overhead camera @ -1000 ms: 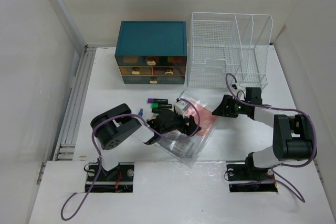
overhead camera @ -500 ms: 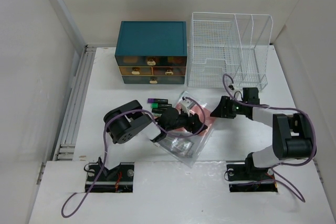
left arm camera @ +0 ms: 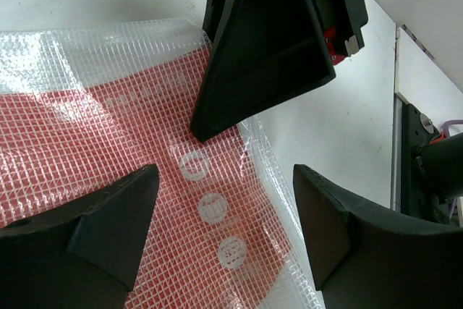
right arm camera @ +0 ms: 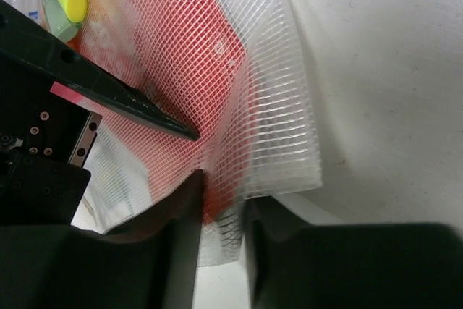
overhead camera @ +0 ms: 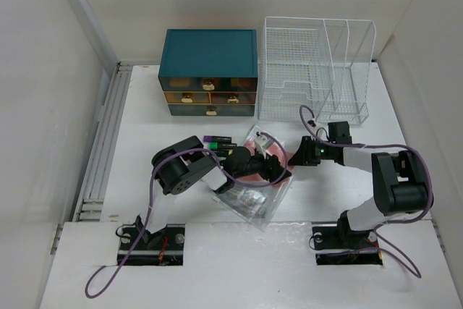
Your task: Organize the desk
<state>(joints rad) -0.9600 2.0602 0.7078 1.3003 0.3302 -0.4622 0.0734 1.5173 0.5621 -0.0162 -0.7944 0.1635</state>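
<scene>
While the right gripper (right arm camera: 221, 195) pinches the folded edge of the mesh pouch (right arm camera: 217, 56), its fingers all but meeting on the weave, the left gripper (left arm camera: 224, 187) is down at the same pouch with its jaws wide apart and the mesh between them. The pouch, clear mesh with something red inside, lies near the middle of the desk (overhead camera: 145, 121), between the two arms. A few pens (overhead camera: 217, 142) lie just beside it on the far side. The drawer box (overhead camera: 210, 52) and the rack (overhead camera: 311, 56) stand along the desk's far edge, just beyond the pouch.

The step in hand looks like taking hold of the pouch to open or lift it. Next, the left gripper would probably need to close on the mesh opposite the right one's pinch, without dragging the limp fabric.
</scene>
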